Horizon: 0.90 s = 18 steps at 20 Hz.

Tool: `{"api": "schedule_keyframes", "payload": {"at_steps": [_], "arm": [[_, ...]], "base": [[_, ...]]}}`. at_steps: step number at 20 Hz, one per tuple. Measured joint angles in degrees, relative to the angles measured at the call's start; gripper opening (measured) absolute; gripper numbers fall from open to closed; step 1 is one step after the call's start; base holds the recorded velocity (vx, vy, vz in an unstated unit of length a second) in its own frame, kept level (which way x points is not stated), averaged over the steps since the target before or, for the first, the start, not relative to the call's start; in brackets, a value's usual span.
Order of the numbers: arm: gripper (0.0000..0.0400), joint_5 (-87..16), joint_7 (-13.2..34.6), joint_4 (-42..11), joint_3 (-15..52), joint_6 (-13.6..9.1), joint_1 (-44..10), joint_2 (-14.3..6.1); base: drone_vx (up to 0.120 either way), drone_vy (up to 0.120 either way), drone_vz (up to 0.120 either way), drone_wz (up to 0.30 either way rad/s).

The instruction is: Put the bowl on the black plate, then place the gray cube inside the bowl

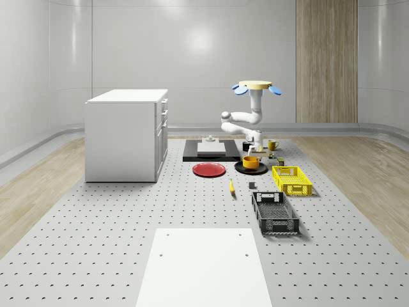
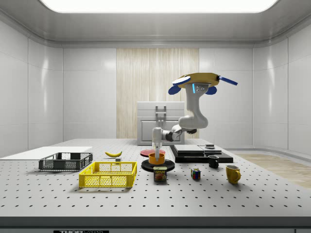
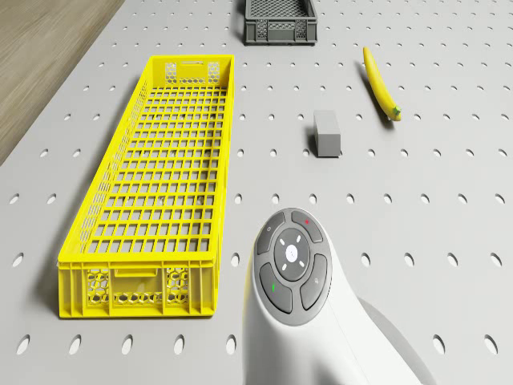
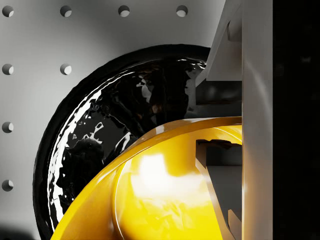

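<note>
Orange and glossy, the bowl [image 1: 251, 162] sits over the black plate [image 1: 239, 169] on the perforated worktop [image 1: 128, 217], and the end effector [image 2: 157, 148] reaches straight down onto it, its fingers [image 4: 250, 150] open astride the bowl's rim, one inside and one outside. Hovering above and a little behind the plate, the drone [image 1: 259, 86] hangs its arm down to the bowl. The gray cube [image 3: 327, 132] lies apart on the worktop, between the yellow crate [image 3: 152, 192] and the banana [image 3: 380, 83].

The bowl [image 4: 150, 190] hides part of the black plate [image 4: 100, 140].
</note>
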Motion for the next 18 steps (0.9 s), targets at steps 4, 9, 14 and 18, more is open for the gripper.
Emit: {"api": "schedule_keyframes", "payload": {"at_steps": [4,9,14,18], "arm": [[0.01,-1.21,0.68,0.39,-1.11,-0.01,-0.82,0.59],[0.028,-2.07,1.73,0.49,-1.74,-0.47,-1.82,1.36],[0.0366,-2.46,2.02,0.51,-1.98,-0.84,-2.07,1.84],[0.0387,-2.64,2.03,0.51,-2.06,-1.09,-2.05,2.14]], "base": [[0.0,0.0,0.0,0.0],[0.0,0.0,0.0,0.0],[0.064,0.0,0.0,0.0],[0.04,0.0,0.05,0.0]]}}
